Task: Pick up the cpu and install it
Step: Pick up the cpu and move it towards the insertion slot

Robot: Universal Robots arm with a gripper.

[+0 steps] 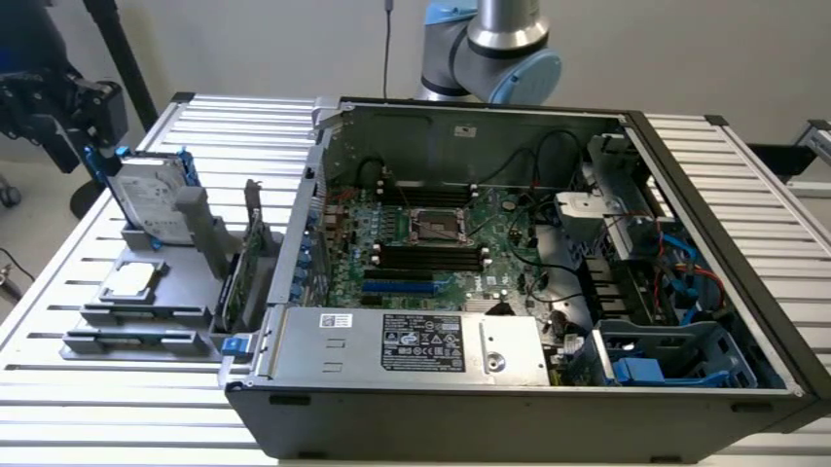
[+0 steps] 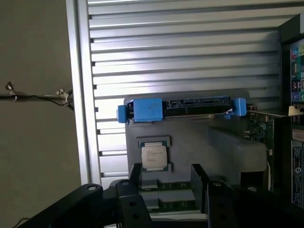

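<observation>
Pale wall behind; ribbed aluminium worktop [image 1: 78,409] across the whole scene; its edge and a beige floor [image 2: 33,142] are seen in the wrist view. An open computer case [image 1: 520,418] is laid on its side at the worktop's middle; a green motherboard [image 1: 507,219] is exposed inside, with a metal-framed socket [image 1: 439,226] at its centre; a silver power supply [image 1: 389,341] with a printed label is seen along the near wall; a blue drive cage [image 1: 663,362] is seen in the near corner toward the exterior view's right. The robot arm [image 1: 500,44] rises behind the case.

On the exterior view's left, grey holder blocks [image 1: 182,292] are set on the worktop beside the case; a hard drive [image 1: 146,199] with blue side rails is stood upright on edge in the rear block; a green expansion card [image 1: 244,282] is stood on edge between the blocks and the case wall. The cpu [image 1: 130,280] is laid flat, metal top up, in a recess of the holder just in front of the hard drive; printed marking is seen on its lid in the wrist view.

The tool [image 2: 166,167] is held up off the worktop, near the hard drive at the exterior view's far left; its two dark fingers [image 2: 199,178] are spread wide; nothing is gripped between them; the cpu is not touched.
</observation>
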